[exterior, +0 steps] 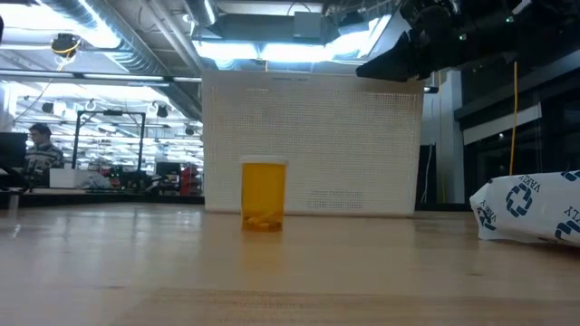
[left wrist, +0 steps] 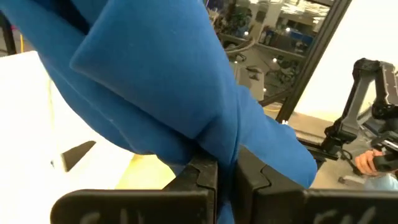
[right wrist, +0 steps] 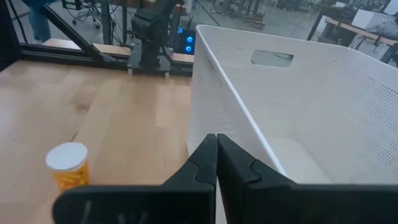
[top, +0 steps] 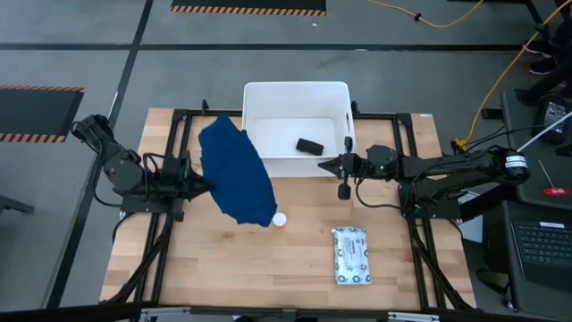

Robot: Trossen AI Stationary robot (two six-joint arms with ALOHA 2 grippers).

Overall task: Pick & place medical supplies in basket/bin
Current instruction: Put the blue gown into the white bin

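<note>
My left gripper point(top: 204, 184) is shut on the dark blue cloth point(top: 237, 174), which spreads in the air from the white tub's left rim out over the table. The cloth does not show in the low view. The small black cylinder point(top: 310, 146) lies on the tub's floor. The white tub point(top: 268, 94) stands at the table's far middle. The orange bottle with a white cap point(top: 279, 219) point(exterior: 263, 195) stands upright just beside the cloth's near tip. The printed packet point(top: 350, 255) lies flat near the front right. My right gripper point(top: 342, 166) point(right wrist: 216, 152) is shut, just above the tub's near right rim point(right wrist: 249, 134). My left gripper pinches the blue cloth between its two fingers at a bunched fold point(left wrist: 231, 146) on the cloth's left side, several layers thick. The fingers point(left wrist: 199, 174) come level from the table's left. The cloth is lifted clear of the table and billows out beyond the fingertips.
Black frame rails point(top: 179, 121) run along the table's left, right and far sides. Bare wood point(top: 223, 268) lies in front of the bottle and left of the packet. A yellow cable point(top: 500, 72) and a laptop point(top: 541, 237) sit off the table's right side.
</note>
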